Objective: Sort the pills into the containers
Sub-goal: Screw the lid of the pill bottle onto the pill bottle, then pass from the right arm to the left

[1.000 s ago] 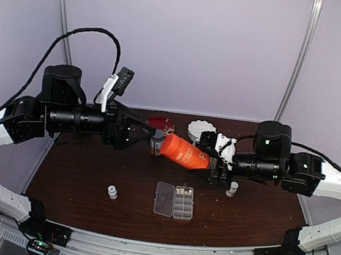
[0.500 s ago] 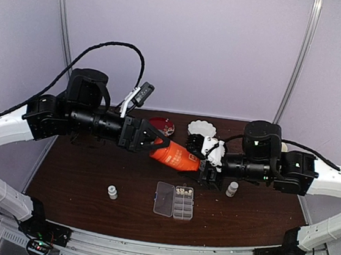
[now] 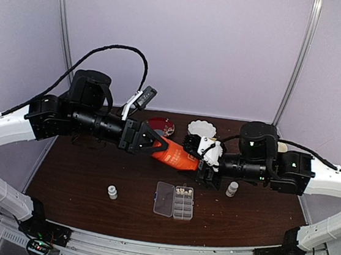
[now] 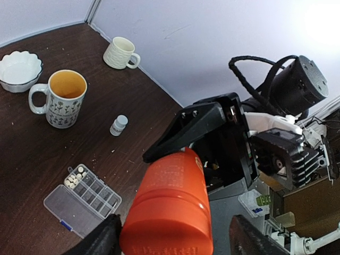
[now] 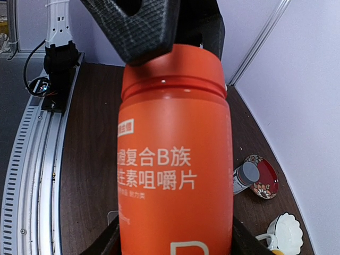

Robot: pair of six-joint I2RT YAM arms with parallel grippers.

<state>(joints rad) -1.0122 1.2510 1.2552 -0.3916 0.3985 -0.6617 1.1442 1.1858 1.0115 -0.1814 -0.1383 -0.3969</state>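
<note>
Left pincer (image 3: 158, 144) is on the cap end of the orange bottle (image 3: 175, 155), jaws straddling the cap and standing apart. The left wrist view shows a sliver of gap on one side, so probably no squeeze. Right pincer (image 3: 199, 158) is clamped on the bottle's base, holding it aloft and nearly flat, cap toward 10 o'clock.

Around the bottle: red dish (image 3: 161, 125) at 11 o'clock and scalloped white bowl (image 3: 202, 128) at 1 o'clock. A grey-capped bottle (image 5: 246, 176) sits just beside the dish. One small white bottle (image 3: 232, 188) is at 4 o'clock by the right arm, and a second white bottle (image 3: 112, 191) at 8 o'clock.

The pill box (image 3: 175, 200) lies at 6 o'clock, lid folded open toward 9 o'clock. The pills (image 3: 183, 192) sit in its far-end cells.

Open room: bare worktop (image 3: 73, 172) from 7 to 9 o'clock, and the box sits well in from the near edge. The 3 o'clock side is crowded by the right arm.

A second ago the left pincer hung short of the bottle with its jaws wider. It has swung in toward 3 o'clock, and the bottle has eased toward 9 o'clock to meet it. Box, pills and both white bottles haven't budged.
</note>
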